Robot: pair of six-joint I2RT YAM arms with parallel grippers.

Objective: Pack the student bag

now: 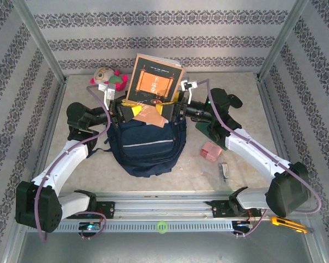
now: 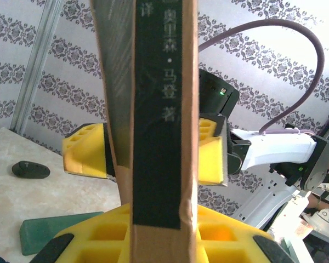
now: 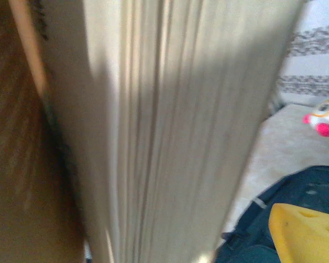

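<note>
The left gripper (image 2: 164, 222) pinches the book (image 1: 154, 82) low on its spine and, by the look of it, carries it alone. The right gripper (image 2: 152, 153) faces it from the page side. Its fingers (image 2: 85, 152) are spread wide on either flank of the book and, as far as I can tell, are not pressing it. The book stands upright, long axis vertical, with its lower edge in the air, well above the student bag (image 1: 148, 145). The bag therefore lies straight below both grippers, and the way in looks to be downward. It is navy fabric with a pale stripe across its front. It lies flat mid-surface (image 1: 247, 101), with its mouth on the far side.
</note>
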